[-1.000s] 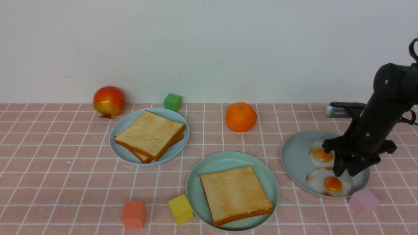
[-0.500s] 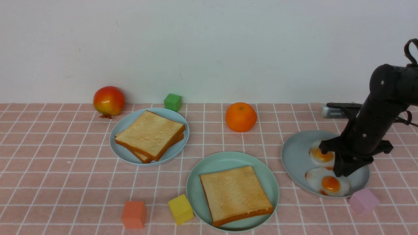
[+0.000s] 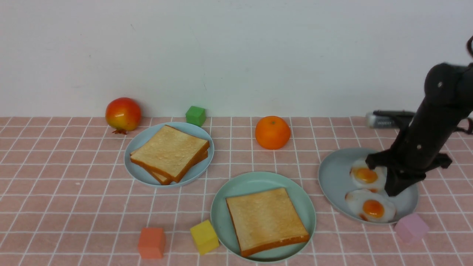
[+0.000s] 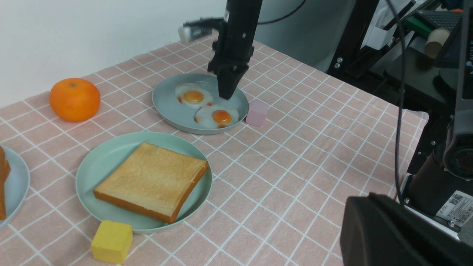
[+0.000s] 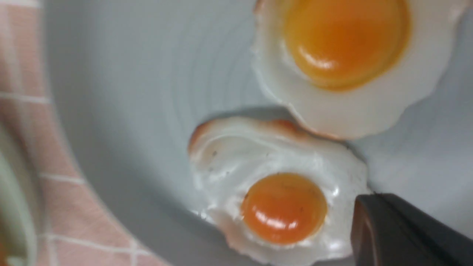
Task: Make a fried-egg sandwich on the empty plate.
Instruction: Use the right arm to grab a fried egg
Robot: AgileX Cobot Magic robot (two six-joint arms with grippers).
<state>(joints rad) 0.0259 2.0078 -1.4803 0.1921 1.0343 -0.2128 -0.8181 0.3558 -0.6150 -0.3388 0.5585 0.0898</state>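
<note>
Right gripper (image 3: 393,191) is pressed together over the grey-blue plate (image 3: 334,177); nothing is seen pinched; fingertips are near both fried eggs, contact cannot be told. Nearer egg (image 3: 370,205) and farther egg (image 3: 367,175) lie yolk-up on that plate, edges touching. One toasted bread slice (image 3: 266,220) lies flat on the mint-green plate (image 3: 260,180), egg-free on top; two more slices (image 3: 170,150) are stacked askew on the pale blue plate (image 3: 138,142). Left gripper (image 4: 371,201) is pressed together, nothing seen in it. Yellow block (image 3: 204,237) sits just beside the mint-green plate; orange (image 3: 272,132) stands behind it.
</note>
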